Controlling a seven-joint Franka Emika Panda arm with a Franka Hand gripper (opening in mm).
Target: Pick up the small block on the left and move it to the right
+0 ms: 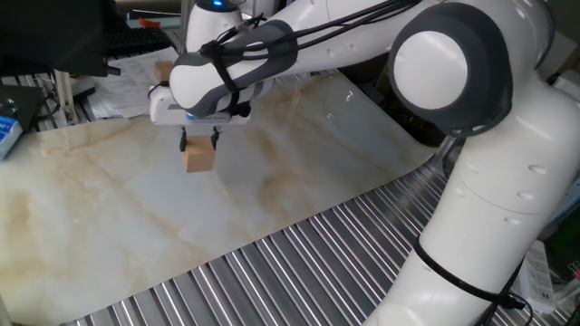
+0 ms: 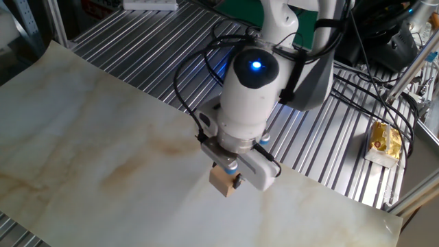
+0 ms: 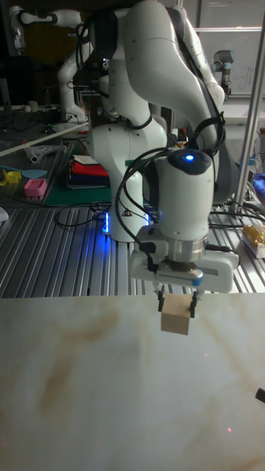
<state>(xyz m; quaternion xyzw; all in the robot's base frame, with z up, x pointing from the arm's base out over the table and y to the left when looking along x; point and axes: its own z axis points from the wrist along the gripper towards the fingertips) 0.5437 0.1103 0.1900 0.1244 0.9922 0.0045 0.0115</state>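
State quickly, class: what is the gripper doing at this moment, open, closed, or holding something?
Gripper: closed on the small block, holding it above the marbled table.

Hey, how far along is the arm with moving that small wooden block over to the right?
The pickup looks done: the gripper is shut on the small block, which seems to hang well above the marbled tabletop, judging by the tall fixed view. The carry is in hand, with the block under the wrist. Setting it down on the right and letting go are left. The frames mark no drop spot.
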